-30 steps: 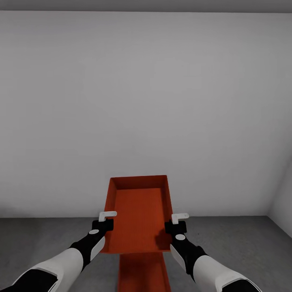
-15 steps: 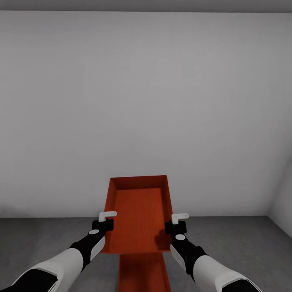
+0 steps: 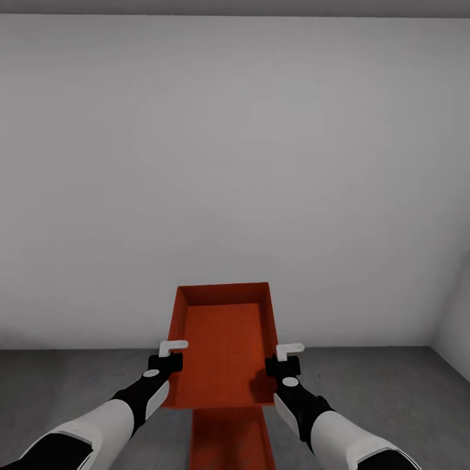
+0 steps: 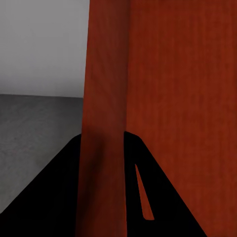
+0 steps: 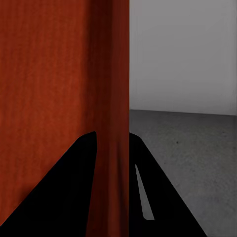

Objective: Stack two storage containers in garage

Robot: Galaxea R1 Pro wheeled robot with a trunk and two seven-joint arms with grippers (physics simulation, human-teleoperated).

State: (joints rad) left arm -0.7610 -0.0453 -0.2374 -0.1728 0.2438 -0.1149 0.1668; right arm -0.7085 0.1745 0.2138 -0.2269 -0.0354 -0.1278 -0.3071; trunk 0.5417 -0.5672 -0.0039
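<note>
Above grey floor (image 3: 78,378), facing light-grey wall (image 3: 235,163) | upper container (image 3: 225,346) held aloft, unchanged from 0.5 s ago | left gripper (image 3: 172,348) clamped on left wall, right gripper (image 3: 289,352) on right wall | second container (image 3: 230,440) directly below.

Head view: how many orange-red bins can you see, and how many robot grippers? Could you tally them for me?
Orange-red storage containers: 2, the held container and the lower container beneath it, above the grey floor.
Grippers: 2, the left gripper and the right gripper, each with its jaws on a side wall of the held container.
Total: 4.
</note>
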